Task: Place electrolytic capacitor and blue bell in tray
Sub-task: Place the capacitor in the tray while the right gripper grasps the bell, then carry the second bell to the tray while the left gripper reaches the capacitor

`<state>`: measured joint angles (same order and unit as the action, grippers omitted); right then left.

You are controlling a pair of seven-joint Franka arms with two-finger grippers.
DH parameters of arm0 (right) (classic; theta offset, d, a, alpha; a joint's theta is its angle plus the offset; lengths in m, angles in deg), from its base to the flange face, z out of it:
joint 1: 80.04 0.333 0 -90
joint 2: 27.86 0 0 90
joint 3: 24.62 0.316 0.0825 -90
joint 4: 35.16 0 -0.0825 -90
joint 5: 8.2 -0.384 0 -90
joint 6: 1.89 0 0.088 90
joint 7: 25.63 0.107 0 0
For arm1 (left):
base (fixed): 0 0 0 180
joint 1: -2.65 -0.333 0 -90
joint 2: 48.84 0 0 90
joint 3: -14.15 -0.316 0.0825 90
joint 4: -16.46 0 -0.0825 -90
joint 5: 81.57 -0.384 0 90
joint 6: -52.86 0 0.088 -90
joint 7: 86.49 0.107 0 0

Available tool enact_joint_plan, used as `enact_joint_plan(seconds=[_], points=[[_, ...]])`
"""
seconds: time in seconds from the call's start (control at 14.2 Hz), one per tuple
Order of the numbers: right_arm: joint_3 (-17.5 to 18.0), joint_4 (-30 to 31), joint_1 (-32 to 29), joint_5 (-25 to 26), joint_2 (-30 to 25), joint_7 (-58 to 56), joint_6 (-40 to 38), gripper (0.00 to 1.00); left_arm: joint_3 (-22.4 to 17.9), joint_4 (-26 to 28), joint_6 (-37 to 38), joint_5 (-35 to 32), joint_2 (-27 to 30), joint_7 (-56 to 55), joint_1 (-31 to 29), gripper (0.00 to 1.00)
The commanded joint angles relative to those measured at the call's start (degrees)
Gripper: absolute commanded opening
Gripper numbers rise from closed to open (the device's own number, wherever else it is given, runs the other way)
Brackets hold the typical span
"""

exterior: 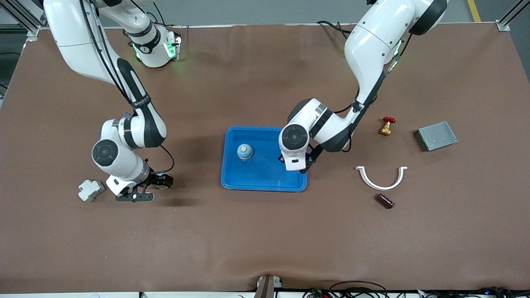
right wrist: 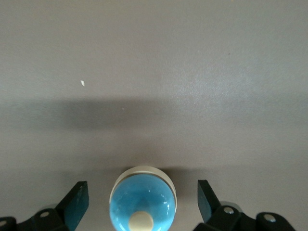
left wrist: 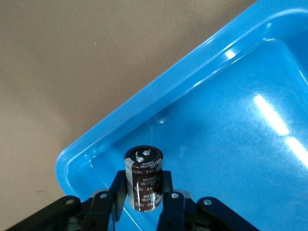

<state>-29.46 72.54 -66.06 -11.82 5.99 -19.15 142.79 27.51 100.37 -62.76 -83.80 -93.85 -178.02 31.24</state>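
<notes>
Nearest the front camera, toward the left arm's end: a dark maroon capacitor [exterior: 384, 201] lies on its side on the brown surface [exterior: 265, 240]. Slightly farther, a white half-ring clip [exterior: 381, 178].

Toward the right arm's end: right gripper [exterior: 138, 196] low over the surface, just beside a white plastic block [exterior: 90, 190]. Fingers [right wrist: 77, 199] spread wide, gripping nothing. Between them the right wrist view shows a glossy blue dome bell with pale base and cream button [right wrist: 142, 199], standing on bare surface. The front view shows only part of this one; the gripper covers the rest.

Centre: bright-blue tray [exterior: 265, 187], shallow, rounded corners, raised rim. A blue bell [exterior: 244, 152] stands inside it.

Left gripper [left wrist: 143, 182] is over the tray's edge nearest the left arm's end, hidden under its wrist from the front. Left wrist view only: fingers clamped on an upright electrolytic capacitor [left wrist: 143, 171], brown sleeve, two terminals on top, over a tray corner.

Farthest: grey metal box [exterior: 436, 135]; brass valve with red handle [exterior: 387, 125]. Nothing blocks the tray.
</notes>
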Motion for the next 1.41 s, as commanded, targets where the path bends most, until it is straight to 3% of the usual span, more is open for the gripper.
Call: enact_joint_plan(seconds=[0.0,0.42,0.49,0.63,0.71,0.78,0.85,0.99,1.34], points=[[0.88,3.3,-0.97,0.72,0.07,-0.42,4.28,1.0,-0.44,-1.2,0.04,-1.21,-0.34,-1.1,0.85,0.0],[0.88,4.71,-0.97,0.72,0.69,-0.42,4.56,1.0,-0.43,-1.11,0.04,-1.29,-0.26,-3.12,2.35,0.01],[0.97,4.71,-0.97,0.72,0.69,-0.42,4.3,0.93,-0.43,-1.11,0.04,-1.29,-0.26,-3.12,2.35,0.06],[0.97,4.36,-0.97,0.72,0.6,-0.16,4.03,0.38,-0.43,-1.11,0.04,-1.29,-0.26,-3.12,2.43,0.08],[0.97,4.19,-0.97,0.72,0.52,0.28,3.95,0.11,-0.43,-1.11,0.04,-1.29,-0.26,-3.12,2.43,0.21],[0.97,4.1,-0.8,0.37,0.34,0.55,3.95,0.0,-0.43,-1.11,0.04,-1.29,-0.26,-3.04,2.43,0.57],[1.06,3.75,-0.71,-0.06,0.08,0.81,3.77,0.0,-0.43,-1.11,0.13,-1.38,-0.26,-3.04,2.43,1.0],[1.06,2.79,-0.27,-0.07,-0.8,3.09,1.68,0.0,-0.78,-1.11,0.92,-3.65,-0.08,-3.65,4.53,1.0],[1.76,0.85,4.47,-0.16,-3.09,16.78,-3.0,0.0,-0.61,-1.29,7.58,-5.25,4.65,4.31,0.87,1.0]])
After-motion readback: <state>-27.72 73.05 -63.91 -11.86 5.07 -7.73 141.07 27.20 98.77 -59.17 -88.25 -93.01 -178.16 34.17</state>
